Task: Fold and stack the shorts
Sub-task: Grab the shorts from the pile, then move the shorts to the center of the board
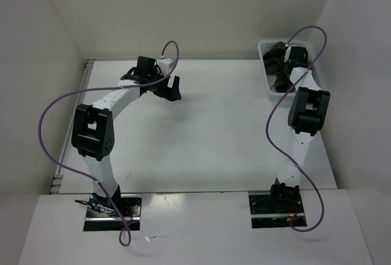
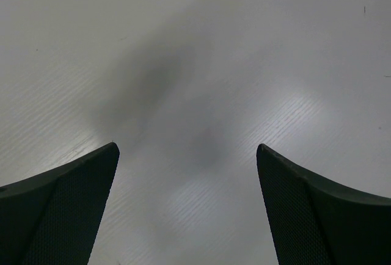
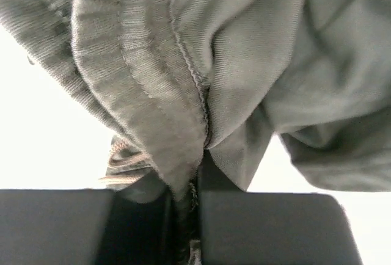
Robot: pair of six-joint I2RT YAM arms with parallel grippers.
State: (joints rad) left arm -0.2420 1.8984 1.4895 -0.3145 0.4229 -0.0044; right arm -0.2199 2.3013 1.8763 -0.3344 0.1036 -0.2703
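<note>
Shorts point(image 3: 244, 57) in right claw point(image 3: 186, 207) (arm point(image 1: 303, 112) outstretched)

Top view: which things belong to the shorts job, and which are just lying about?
Job:
- shorts, pinched in the shut right claw
- basket holding the shorts
- left claw, open over the table

Just there:
- purple cables
- arm base plates
</note>
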